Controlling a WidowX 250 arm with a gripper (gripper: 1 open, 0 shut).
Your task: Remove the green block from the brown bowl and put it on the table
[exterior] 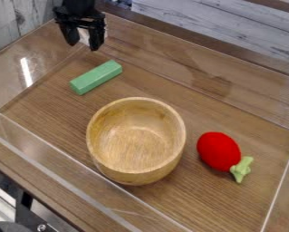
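Light-green flat block looks stiff and light, best pinched across its narrow sides; gripper open.

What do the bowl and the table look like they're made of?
The brown bowl looks wooden, smooth with a soft sheen, going by its light brown color and faint grain, though a wood-look plastic is possible. The table seems to be wood or wood-look laminate, with a slight gloss: long grain streaks run across it.
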